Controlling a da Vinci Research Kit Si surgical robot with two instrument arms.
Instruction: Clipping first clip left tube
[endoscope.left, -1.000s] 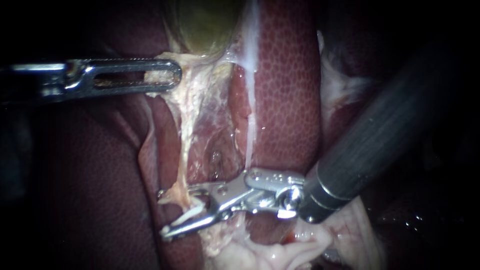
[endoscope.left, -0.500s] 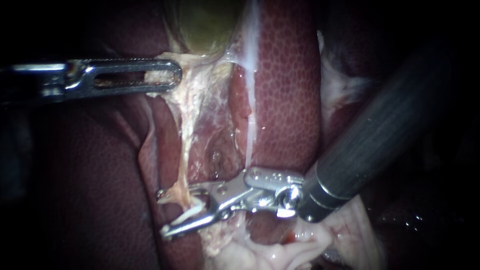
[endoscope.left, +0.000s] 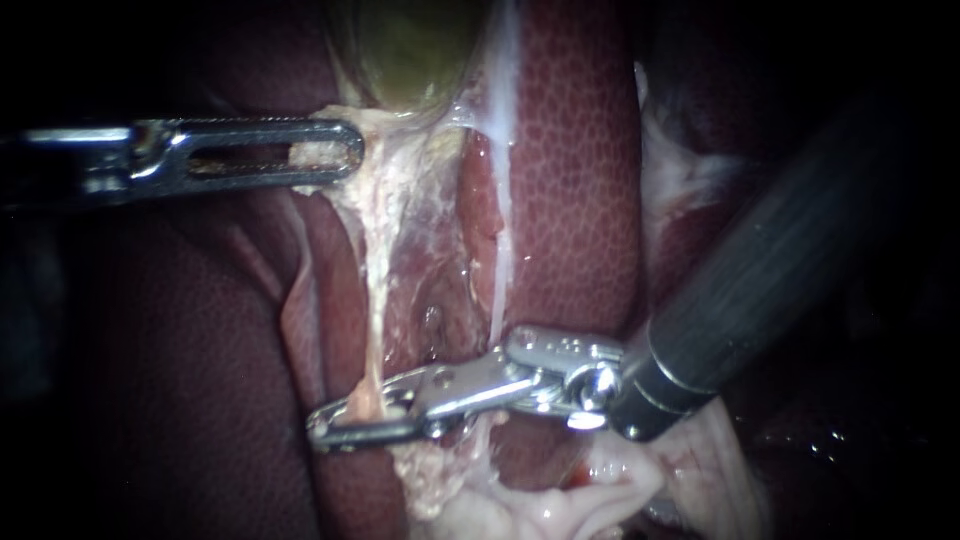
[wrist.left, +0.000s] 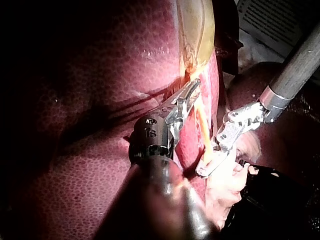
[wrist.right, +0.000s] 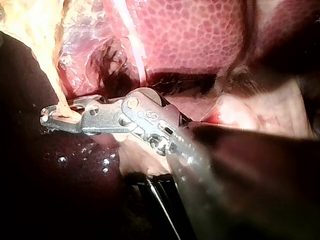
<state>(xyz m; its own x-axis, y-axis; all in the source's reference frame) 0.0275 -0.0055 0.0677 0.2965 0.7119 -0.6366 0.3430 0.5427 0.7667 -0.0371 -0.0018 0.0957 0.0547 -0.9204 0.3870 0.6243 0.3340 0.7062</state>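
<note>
Endoscope: your left instrument (endoscope.left: 345, 150) comes in from the left edge at upper left, its jaws pressed together on pale tissue (endoscope.left: 400, 135) just below the gallbladder (endoscope.left: 410, 50). Your right instrument (endoscope.left: 325, 430) comes in from the right, its jaws clamped across the left tube (endoscope.left: 375, 300) at lower centre-left, with the liver (endoscope.left: 570, 180) behind. Left wrist: the left instrument (wrist.left: 192, 90) pinches tissue at the gallbladder's base, and the left tube (wrist.left: 200, 120) runs from there to the right instrument (wrist.left: 205, 170). Right wrist: the right instrument (wrist.right: 47, 117) grips the left tube (wrist.right: 56, 92) near its jaw tips.
</note>
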